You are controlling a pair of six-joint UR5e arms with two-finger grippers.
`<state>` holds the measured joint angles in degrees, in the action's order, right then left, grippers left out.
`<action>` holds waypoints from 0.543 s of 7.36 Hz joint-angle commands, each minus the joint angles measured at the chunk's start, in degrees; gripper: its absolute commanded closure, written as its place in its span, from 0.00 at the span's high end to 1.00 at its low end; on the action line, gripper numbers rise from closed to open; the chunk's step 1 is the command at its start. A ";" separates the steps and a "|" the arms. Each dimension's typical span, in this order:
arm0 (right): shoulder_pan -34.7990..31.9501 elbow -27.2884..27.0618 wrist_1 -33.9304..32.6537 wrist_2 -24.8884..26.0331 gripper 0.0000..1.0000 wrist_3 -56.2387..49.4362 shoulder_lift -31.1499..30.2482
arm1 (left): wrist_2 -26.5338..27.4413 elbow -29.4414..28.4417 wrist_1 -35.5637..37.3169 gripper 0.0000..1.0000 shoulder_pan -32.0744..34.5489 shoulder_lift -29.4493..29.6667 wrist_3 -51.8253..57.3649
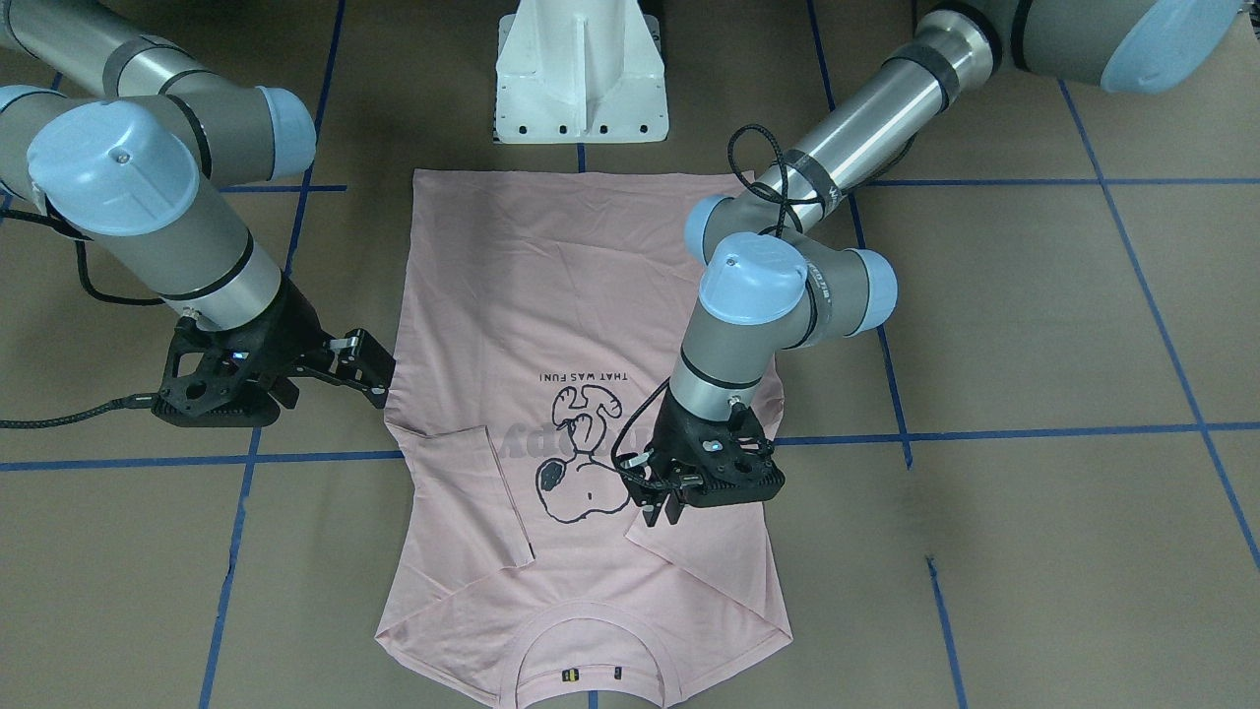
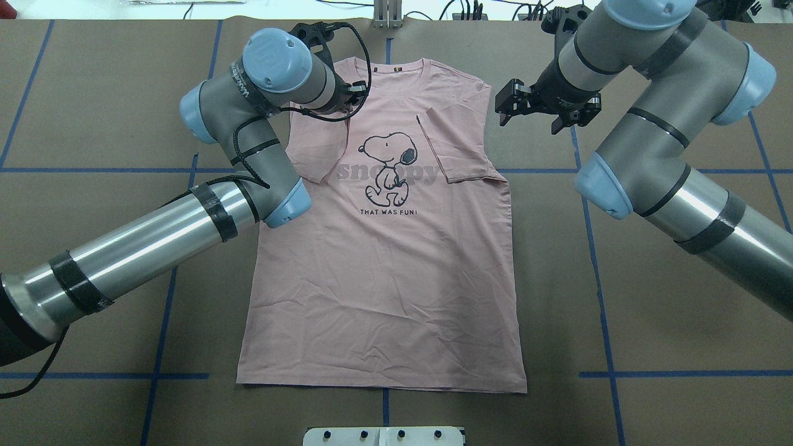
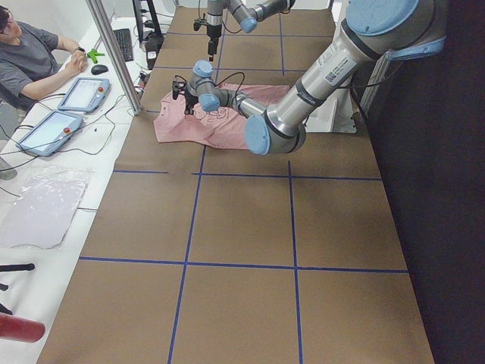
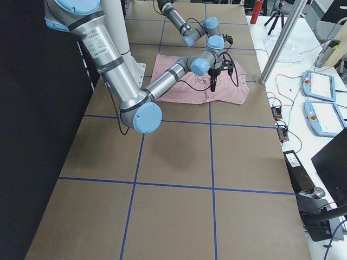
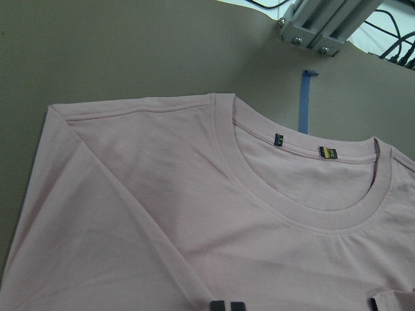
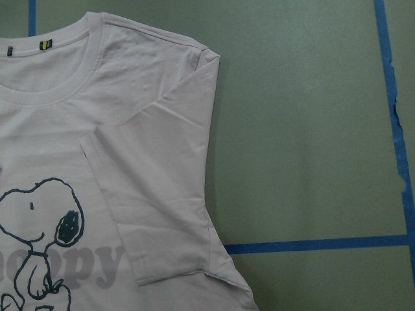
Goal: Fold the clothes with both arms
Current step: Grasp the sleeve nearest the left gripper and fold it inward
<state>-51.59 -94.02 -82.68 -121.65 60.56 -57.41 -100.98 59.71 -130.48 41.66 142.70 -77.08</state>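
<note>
**Pink T-shirt flat beneath two claws**

A brown, matte table (image 2: 650, 279), gridded with blue tape (image 2: 681, 374), lies under both claws. The soft pink cotton T-shirt (image 2: 384, 279) lies flat, print up, with its short sleeves folded inward. The left claw (image 1: 664, 514) hangs over one folded sleeve (image 1: 719, 571), fingers nearly closed and holding nothing. The right claw (image 1: 379, 374), spread, sits just beside the shirt's side edge. The ribbed round collar (image 5: 266, 194) lies ahead of the left claw.

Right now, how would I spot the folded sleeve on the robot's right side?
Find the pink T-shirt spread flat on the table, collar away from the robot. Beside the cartoon dog, on the robot's right, a short sleeve lies folded onto the chest. Unlike the opposite sleeve, partly hidden beneath the left arm, it lies uncovered.
</note>
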 commanded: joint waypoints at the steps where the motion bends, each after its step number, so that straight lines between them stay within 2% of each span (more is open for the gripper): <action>1: 0.00 -0.55 0.07 -0.08 1.00 0.09 -0.07 | -0.10 1.45 -4.33 1.00 -1.48 -2.41 0.08; 2: 0.00 -1.77 0.07 0.09 1.00 0.78 -0.51 | -0.36 6.16 -3.47 1.00 -1.58 -4.95 0.17; 3: 1.22 -5.96 0.07 1.05 1.00 0.88 -4.17 | -2.54 14.91 -0.85 1.00 -1.49 -10.54 0.35; 4: 5.76 -13.74 0.07 7.24 1.00 3.92 -10.29 | -4.30 25.61 7.18 1.00 -1.49 -16.51 0.70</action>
<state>-49.71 -100.24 -82.62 -119.50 62.03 -61.74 -103.20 73.74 -130.28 40.20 132.91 -76.72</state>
